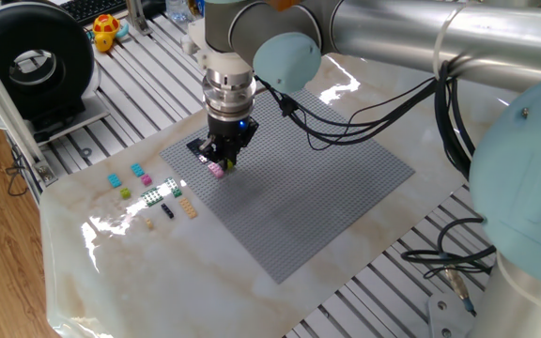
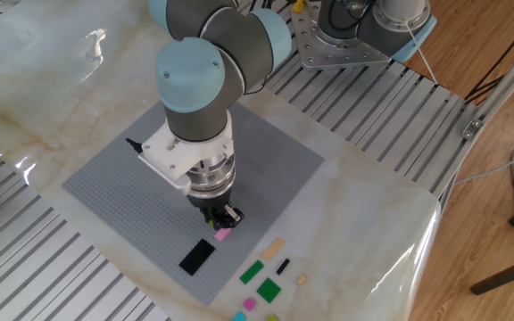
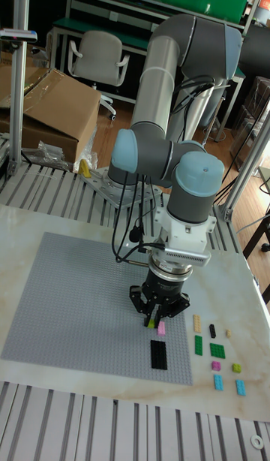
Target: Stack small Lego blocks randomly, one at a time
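Observation:
The grey baseplate (image 1: 317,178) lies in the middle of the marble top. My gripper (image 1: 224,161) (image 2: 219,220) (image 3: 156,322) is low over its corner by the loose bricks. A pink small Lego block (image 1: 216,169) (image 2: 223,234) (image 3: 160,328) sits on the plate at the fingertips. Between the fingers a yellow-green sliver (image 3: 152,324) shows, and they look shut on it. A flat black piece (image 2: 197,256) (image 3: 158,354) lies on the plate close by. Loose small Lego blocks rest on the marble: cyan (image 1: 115,179), green (image 2: 252,272), tan (image 3: 197,323), black (image 2: 283,266).
A black round device (image 1: 36,61) and a yellow toy (image 1: 106,30) stand beyond the slatted table edge. Black cables (image 1: 364,103) hang from the arm over the baseplate. A cardboard box (image 3: 45,116) and a chair (image 3: 97,59) stand behind the table.

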